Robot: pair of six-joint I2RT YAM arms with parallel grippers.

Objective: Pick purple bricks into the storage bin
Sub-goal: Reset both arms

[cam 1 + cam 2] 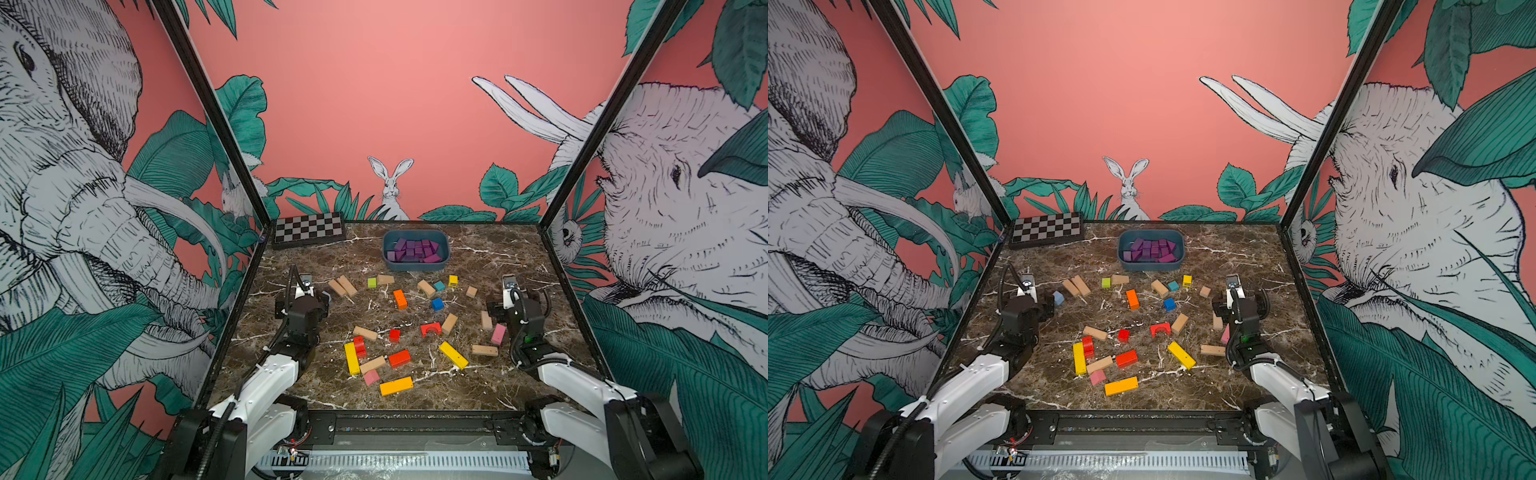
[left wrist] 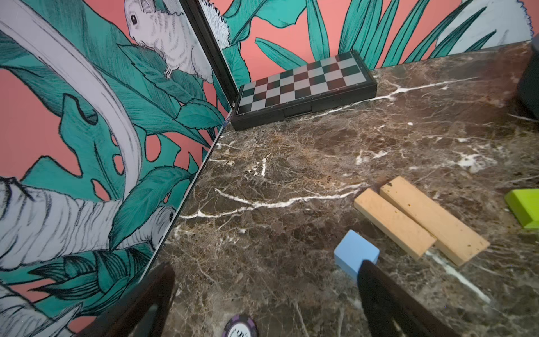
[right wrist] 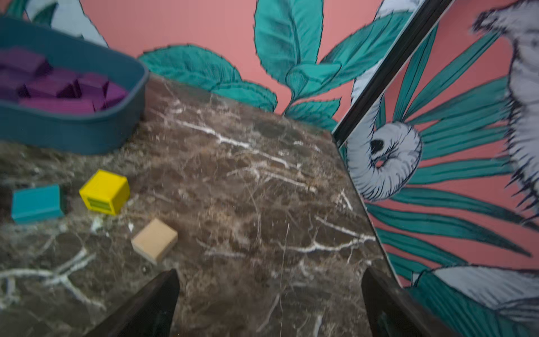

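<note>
The storage bin (image 1: 415, 262) (image 1: 1150, 264) is a dark blue-grey tub at the back middle of the marble table. Several purple bricks (image 1: 413, 249) (image 1: 1150, 250) lie piled inside it; every purple brick I see is in there. The right wrist view shows the bin (image 3: 73, 128) and its purple bricks (image 3: 58, 87) off to one side. My left gripper (image 1: 302, 301) (image 2: 267, 270) hovers low near the left wall, open and empty. My right gripper (image 1: 515, 305) (image 3: 269, 274) hovers near the right wall, open, with bare marble between its fingers.
A checkerboard box (image 1: 308, 230) (image 2: 303, 87) sits in the back left corner. Orange, yellow, red, pink, blue and plain wood blocks litter the table's middle (image 1: 399, 299). A light blue cube (image 2: 355, 253) lies beyond one left finger, beside two wood bars (image 2: 420, 221). A purple-edged chip (image 2: 240, 325) lies below the left gripper.
</note>
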